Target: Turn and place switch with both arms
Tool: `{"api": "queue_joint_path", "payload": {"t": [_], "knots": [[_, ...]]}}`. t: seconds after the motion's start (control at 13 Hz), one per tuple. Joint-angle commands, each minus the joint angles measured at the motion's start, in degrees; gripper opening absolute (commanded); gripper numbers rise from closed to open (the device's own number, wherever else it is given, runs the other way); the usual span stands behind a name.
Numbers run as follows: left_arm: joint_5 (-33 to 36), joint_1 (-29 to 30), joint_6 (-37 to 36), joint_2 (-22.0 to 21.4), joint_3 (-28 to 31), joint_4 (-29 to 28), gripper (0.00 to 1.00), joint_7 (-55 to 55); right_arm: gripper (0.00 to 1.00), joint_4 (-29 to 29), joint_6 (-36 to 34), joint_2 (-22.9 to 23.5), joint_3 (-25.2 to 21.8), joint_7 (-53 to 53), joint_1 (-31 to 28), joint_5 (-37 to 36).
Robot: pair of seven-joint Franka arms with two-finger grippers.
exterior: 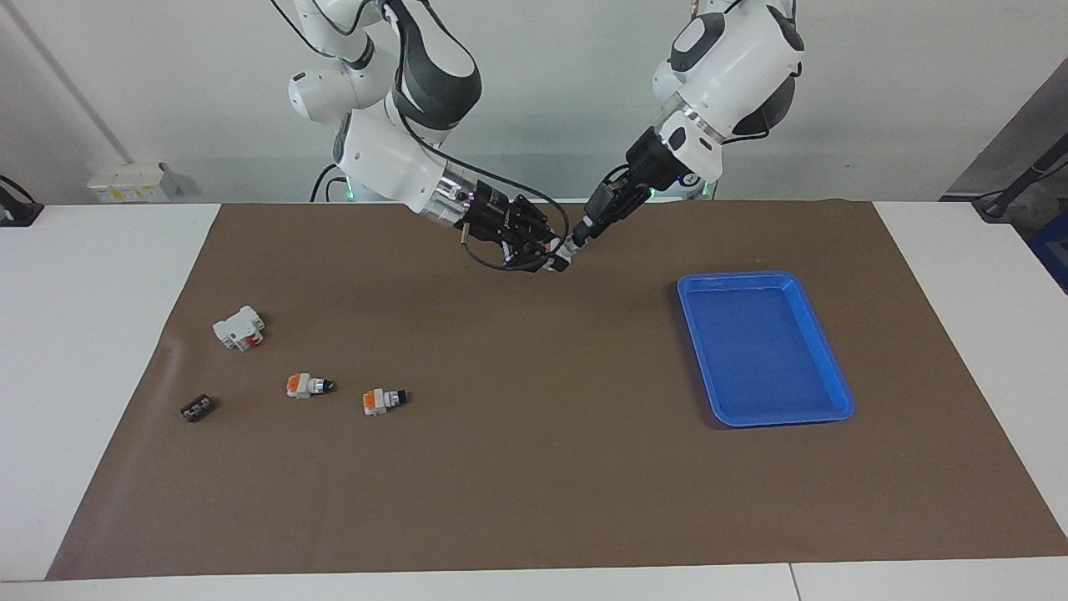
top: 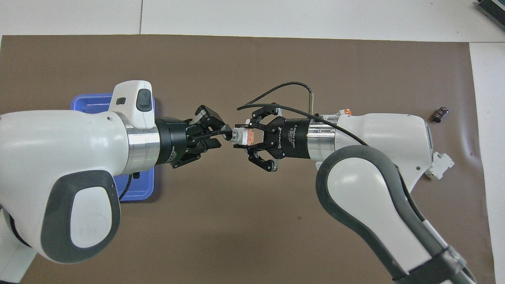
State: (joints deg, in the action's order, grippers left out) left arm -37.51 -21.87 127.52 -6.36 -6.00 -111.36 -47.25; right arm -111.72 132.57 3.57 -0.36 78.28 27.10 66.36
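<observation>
We see both arms meeting in the air over the brown mat (exterior: 534,467), above the middle of it. Between them hangs the switch (top: 241,136), a tiny white-bodied part with an orange cap and a black knob. The right claw (top: 247,136) is closed on its orange-capped end, fingers pinching the body from either side. The left claw (top: 221,134) has its fingers drawn in around the black knob end (whether they already bear on it we cannot quite make out, so we judge it a handover in progress, with both claws on the one part).

On the counter (exterior: 100,334), toward the right arm's end, two more switches (exterior: 385,401) lie on the mat, with a bigger white block with red (exterior: 239,327) nearer to the robots and a small dark piece (exterior: 196,408) beside them. The blue tray (exterior: 834,367) sits empty toward the left arm's end.

We judge the switch to be light, rigid plastic, small enough that a slight misalignment would let it pivot or pop out. The knob is round and likely slick, and may rotate under a pinch, so the flat sides of the white body are the safer hold. We would confirm the left claw's hold before the right one lets go.
</observation>
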Motion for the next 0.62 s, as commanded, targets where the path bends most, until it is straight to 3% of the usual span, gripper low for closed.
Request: {"api": "queue_joint_path", "payload": {"t": [0.0,0.54], "knots": [[-0.82,-1.16,2.29,0.39,0.73,-0.79,0.39,1.54,0.00,-0.17,0.32,-0.32,0.36,-0.32,-0.47,1.40],[-0.82,-1.16,0.89,0.39,0.64,-0.35,0.21,2.07,0.00,-0.08,0.23,-0.49,0.36,-0.32,-0.47,1.40]]}}
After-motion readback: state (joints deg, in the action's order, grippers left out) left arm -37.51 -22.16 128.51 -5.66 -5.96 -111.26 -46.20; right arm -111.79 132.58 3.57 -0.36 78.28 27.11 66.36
